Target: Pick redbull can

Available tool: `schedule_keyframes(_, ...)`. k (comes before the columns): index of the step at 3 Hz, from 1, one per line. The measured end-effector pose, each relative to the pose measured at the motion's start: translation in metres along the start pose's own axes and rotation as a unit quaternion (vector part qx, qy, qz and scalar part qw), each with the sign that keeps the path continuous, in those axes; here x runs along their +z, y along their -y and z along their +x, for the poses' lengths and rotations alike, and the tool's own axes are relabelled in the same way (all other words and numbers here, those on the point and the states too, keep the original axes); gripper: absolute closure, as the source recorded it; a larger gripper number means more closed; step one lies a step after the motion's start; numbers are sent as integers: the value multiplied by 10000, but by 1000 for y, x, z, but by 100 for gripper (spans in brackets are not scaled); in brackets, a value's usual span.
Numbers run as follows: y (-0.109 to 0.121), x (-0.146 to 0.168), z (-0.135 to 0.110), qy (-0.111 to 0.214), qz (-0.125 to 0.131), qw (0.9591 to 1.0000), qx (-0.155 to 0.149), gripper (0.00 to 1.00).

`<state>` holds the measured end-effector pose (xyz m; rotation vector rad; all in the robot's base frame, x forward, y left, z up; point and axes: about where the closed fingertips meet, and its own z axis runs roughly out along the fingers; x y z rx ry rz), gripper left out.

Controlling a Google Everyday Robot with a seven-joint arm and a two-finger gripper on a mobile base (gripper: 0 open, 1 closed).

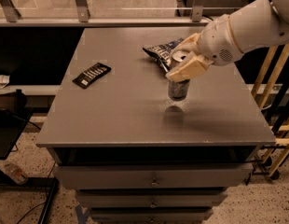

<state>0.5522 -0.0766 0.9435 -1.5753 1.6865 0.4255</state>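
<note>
The redbull can (178, 89) is a slim silver-and-blue can with a shiny round top. It hangs upright a little above the grey table (116, 115), right of centre, with its shadow on the surface just below it. My gripper (184, 65) comes in from the upper right on a white arm and is shut on the can's upper half. Its cream fingers (187, 70) wrap the can, so only the lower part and the top rim show.
A dark blue snack bag (158, 51) with white lettering lies just behind the can. A flat black packet (92, 74) lies at the table's left. Drawers sit below the front edge. A wooden rack (275, 125) stands at the right and a glass rail at the back.
</note>
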Motion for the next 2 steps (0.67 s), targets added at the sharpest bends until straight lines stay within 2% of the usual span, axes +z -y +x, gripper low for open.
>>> schedule_keyframes(1, 2, -33, -27, 313, 199, 9986, -388, 100)
schedule_keyframes(2, 0, -47, -40, 464, 142, 9969, -627, 100)
